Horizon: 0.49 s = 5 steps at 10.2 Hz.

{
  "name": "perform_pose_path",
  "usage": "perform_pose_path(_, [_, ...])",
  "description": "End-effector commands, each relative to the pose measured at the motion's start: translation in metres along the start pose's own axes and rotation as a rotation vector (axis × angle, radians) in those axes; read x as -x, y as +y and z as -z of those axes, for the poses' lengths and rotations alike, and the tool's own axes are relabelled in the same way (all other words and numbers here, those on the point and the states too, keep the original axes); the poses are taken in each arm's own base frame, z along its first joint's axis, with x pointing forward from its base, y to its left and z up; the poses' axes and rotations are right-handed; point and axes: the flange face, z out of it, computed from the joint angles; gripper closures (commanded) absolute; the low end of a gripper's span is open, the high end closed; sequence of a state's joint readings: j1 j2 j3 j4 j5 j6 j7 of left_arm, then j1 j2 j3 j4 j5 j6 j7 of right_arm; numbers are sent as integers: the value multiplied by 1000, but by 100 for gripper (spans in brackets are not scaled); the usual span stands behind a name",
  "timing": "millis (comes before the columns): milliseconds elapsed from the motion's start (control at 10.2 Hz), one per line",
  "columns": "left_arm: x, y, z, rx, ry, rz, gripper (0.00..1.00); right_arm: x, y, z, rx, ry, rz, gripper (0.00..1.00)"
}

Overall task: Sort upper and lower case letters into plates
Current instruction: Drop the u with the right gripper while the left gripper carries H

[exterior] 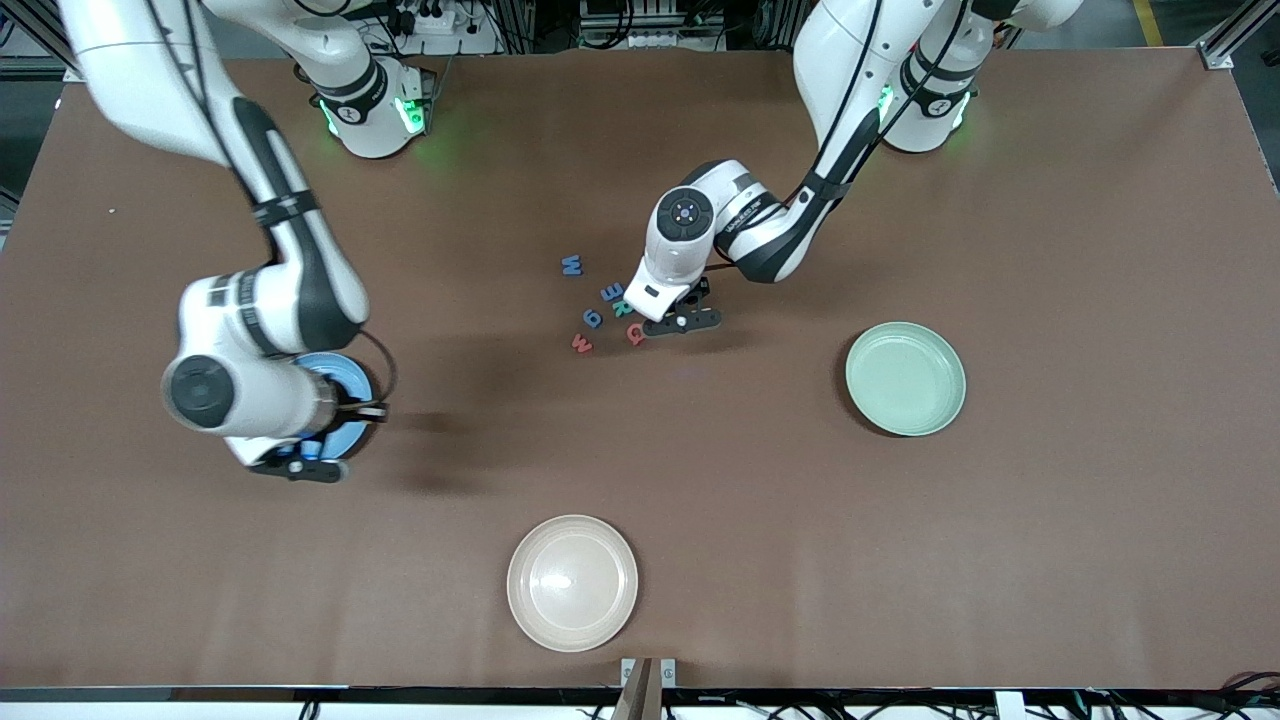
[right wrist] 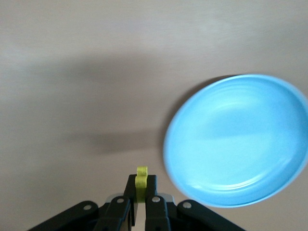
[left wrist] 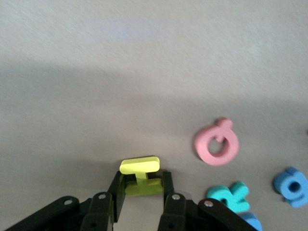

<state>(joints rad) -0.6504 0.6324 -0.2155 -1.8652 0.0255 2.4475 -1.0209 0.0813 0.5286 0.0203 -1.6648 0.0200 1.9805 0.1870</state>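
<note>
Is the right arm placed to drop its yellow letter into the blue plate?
Probably yes: the right gripper, shut on a yellow letter, hangs beside the blue plate, with nothing between them.

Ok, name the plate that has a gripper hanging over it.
The blue plate, under the right gripper; the mint green plate and the cream plate have none.

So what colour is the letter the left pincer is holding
Yellow. The left pincer is shut on the yellow letter; the left wrist view shows it best.
</note>
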Motion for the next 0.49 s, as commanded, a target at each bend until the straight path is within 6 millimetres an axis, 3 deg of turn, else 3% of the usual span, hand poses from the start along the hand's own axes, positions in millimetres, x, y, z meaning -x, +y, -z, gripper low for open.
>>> perform_pose_path(0, [-31, -13, 44, -54, -12, -53, 87, -6, 51, -10, 3, -14, 83, 100])
perform_pose_path(197, [-52, -32, 70, -68, -22, -97, 87, -9, 52, -18, 4, -9, 97, 95])
perform_pose_path(295, [-60, -42, 84, -82, -32, -119, 87, -10, 56, -20, 14, -11, 99, 41])
perform_pose_path(393, [-68, -55, 95, -97, -47, -152, 87, -12, 68, -20, 26, -9, 93, 0])
